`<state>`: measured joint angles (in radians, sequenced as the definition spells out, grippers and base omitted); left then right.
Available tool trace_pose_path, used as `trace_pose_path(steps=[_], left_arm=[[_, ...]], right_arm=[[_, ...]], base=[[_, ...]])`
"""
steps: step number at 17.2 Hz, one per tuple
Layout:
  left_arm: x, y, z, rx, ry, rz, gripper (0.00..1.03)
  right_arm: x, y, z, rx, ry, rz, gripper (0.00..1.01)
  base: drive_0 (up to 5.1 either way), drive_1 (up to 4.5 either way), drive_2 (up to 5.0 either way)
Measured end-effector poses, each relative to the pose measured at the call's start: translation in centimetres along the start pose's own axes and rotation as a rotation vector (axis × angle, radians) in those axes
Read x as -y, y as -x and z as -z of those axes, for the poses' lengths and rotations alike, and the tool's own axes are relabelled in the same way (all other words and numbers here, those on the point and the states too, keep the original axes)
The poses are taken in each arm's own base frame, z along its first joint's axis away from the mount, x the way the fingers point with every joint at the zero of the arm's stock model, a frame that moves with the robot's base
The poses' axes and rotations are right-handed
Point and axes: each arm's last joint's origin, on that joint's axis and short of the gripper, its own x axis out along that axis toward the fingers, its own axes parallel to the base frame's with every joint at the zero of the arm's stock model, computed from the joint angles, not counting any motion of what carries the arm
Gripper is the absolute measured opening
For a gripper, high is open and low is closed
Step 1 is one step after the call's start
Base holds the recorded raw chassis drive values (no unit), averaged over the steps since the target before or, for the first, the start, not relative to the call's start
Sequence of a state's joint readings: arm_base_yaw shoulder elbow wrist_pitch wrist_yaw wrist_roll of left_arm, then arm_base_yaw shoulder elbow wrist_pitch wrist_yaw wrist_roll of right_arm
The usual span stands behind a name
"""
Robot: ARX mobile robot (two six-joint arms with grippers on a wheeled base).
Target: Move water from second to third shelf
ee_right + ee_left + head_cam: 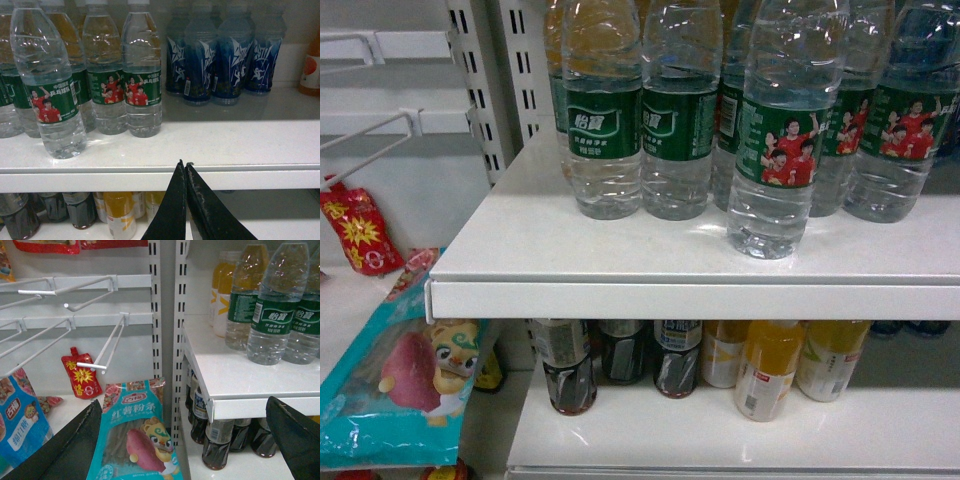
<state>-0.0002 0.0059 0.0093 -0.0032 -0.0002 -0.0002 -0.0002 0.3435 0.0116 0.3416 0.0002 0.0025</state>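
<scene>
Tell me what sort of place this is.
Most likely a shop or supermarket aisle: white retail shelves stocked with rows of identical water bottles, blue drink bottles beside them, and wire display hooks hung with snack packets.

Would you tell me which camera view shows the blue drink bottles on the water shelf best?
The right wrist view: the blue bottles stand in a row at the back of the shelf, right of the water bottles, labels visible. The head view catches at most a dark sliver at its right edge; the left wrist view shows none.
</scene>
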Motion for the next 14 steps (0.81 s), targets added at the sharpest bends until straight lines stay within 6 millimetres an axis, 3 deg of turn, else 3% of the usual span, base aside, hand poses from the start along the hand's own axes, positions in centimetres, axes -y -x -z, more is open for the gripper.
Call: trace_pose_path(steps=[14], left_arm=[[0.0,0.0,0.0,0.000,0.000,0.000,0.98]], right_arm=[[0.0,2.2,0.4,-0.012,0.000,0.000,0.02]], base=[[0.0,0.00,0.0]])
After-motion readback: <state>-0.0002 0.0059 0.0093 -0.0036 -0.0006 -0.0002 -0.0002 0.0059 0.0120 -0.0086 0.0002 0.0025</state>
